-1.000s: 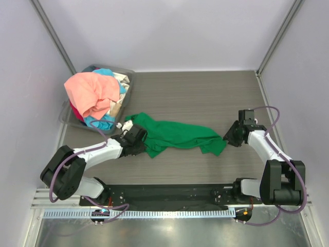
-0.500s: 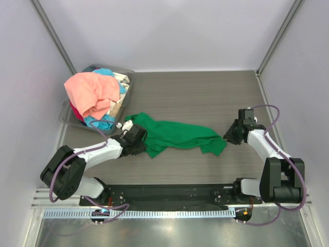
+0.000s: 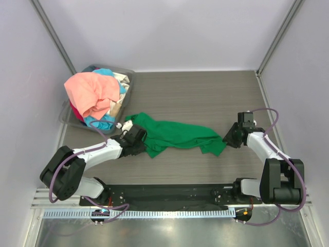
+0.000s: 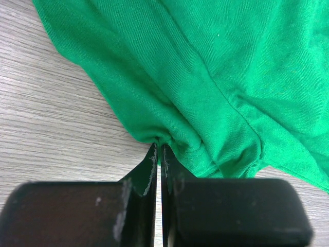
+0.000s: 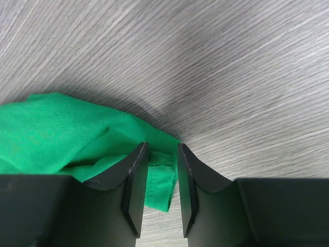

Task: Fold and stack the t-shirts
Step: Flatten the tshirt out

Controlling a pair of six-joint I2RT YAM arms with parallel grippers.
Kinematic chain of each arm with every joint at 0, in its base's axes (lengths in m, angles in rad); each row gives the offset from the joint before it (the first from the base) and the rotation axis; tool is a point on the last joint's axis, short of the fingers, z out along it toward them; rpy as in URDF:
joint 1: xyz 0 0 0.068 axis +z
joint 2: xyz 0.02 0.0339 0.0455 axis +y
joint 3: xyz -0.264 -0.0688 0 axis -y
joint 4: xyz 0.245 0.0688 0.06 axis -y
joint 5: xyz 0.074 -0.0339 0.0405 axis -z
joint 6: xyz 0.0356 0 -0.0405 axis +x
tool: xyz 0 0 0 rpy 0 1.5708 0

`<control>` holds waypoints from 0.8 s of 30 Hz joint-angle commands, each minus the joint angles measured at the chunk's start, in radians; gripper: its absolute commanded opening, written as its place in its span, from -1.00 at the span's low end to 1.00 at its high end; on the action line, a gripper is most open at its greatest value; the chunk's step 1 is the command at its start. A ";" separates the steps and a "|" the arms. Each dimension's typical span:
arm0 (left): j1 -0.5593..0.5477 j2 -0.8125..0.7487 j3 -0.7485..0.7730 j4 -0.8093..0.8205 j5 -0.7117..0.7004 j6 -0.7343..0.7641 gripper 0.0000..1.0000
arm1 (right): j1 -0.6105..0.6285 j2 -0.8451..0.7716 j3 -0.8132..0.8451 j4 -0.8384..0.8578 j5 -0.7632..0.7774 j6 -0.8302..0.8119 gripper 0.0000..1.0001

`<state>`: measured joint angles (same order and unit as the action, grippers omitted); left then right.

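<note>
A bright green t-shirt [image 3: 177, 135] lies crumpled across the middle of the wood-grain table. My left gripper [image 3: 140, 140] is at its left end, shut on a pinch of the shirt's edge, as the left wrist view [image 4: 159, 149] shows; the green cloth [image 4: 216, 67] spreads beyond the tips. My right gripper [image 3: 226, 139] is at the shirt's right corner. In the right wrist view it [image 5: 159, 152] is open, jaws a little apart, with the green hem [image 5: 160, 177] lying loose between them. Salmon-pink [image 3: 92, 92], light blue [image 3: 105, 122], cream [image 3: 121, 103] and red [image 3: 76, 114] shirts are piled in the bin.
The grey translucent bin [image 3: 129, 78] stands at the back left, overfilled with shirts. Grey walls and metal posts close in the table on three sides. Bare table [image 3: 205, 98] lies behind the green shirt.
My right gripper has stayed at the green shirt's right corner. The left gripper and the shirt have stayed put.
</note>
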<state>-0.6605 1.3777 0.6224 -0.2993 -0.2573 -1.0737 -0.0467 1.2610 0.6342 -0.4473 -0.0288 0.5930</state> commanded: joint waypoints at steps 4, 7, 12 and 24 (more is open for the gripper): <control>0.006 0.011 -0.027 -0.052 0.001 0.003 -1.00 | 0.013 -0.045 0.005 0.022 -0.025 0.008 -0.42; 0.006 0.012 -0.026 -0.050 0.001 0.003 -1.00 | 0.025 -0.054 -0.002 0.024 -0.036 0.016 -0.60; 0.006 0.006 -0.024 -0.052 0.004 0.004 -1.00 | 0.041 -0.069 -0.014 0.024 -0.046 0.022 -0.98; 0.006 -0.333 0.230 -0.450 -0.118 0.043 -0.99 | 0.041 -0.296 0.237 -0.178 -0.071 -0.021 -0.98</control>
<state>-0.6605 1.1488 0.7143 -0.5777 -0.2886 -1.0569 -0.0090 1.0546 0.7357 -0.5674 -0.0917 0.5987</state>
